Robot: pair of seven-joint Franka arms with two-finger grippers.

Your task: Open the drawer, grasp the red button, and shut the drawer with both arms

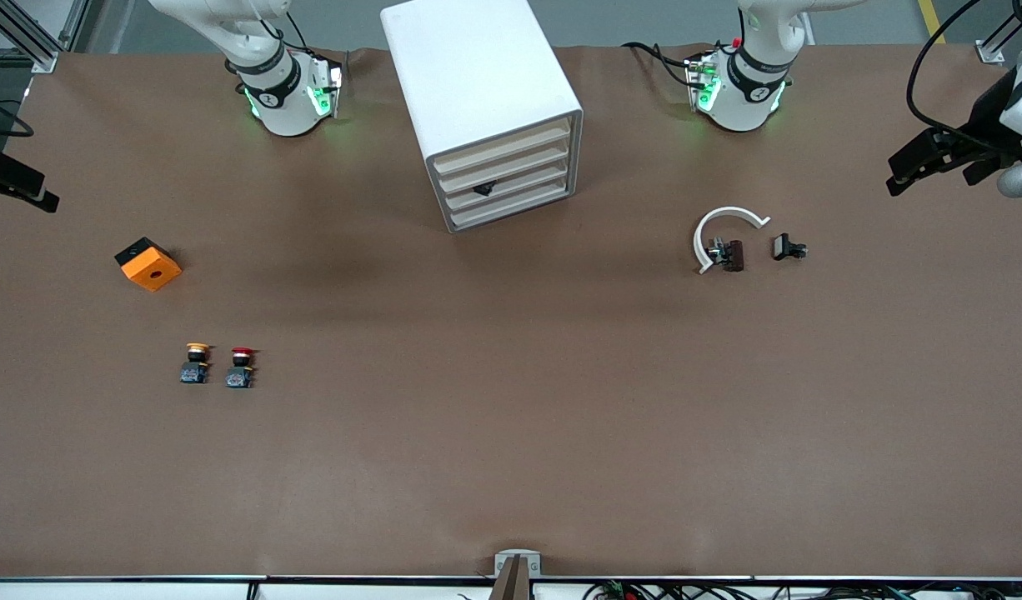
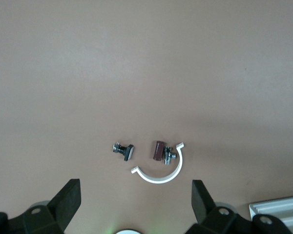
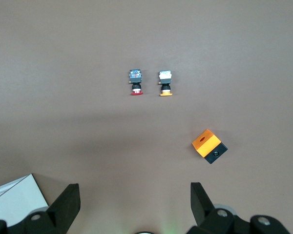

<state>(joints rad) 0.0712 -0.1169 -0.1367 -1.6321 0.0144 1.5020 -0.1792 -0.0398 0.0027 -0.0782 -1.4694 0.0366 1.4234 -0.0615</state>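
The white boxy four-drawer cabinet (image 1: 486, 108) stands between the two arm bases with its second-from-top cream-fronted drawer (image 1: 504, 165) closed. The small red-capped push button (image 1: 241, 367) lies on the brown counter (image 1: 511, 433) toward the right arm's end, beside an orange-capped twin (image 1: 196, 364), cap pointing toward the bases. Both the right claw (image 3: 134, 202) and left claw (image 2: 136, 197) hang wide open and empty; the right is better placed for the button.

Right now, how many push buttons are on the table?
2, side by side toward the right arm's end: the red-capped button and the orange-yellow-capped button. Closed drawers may hide more.
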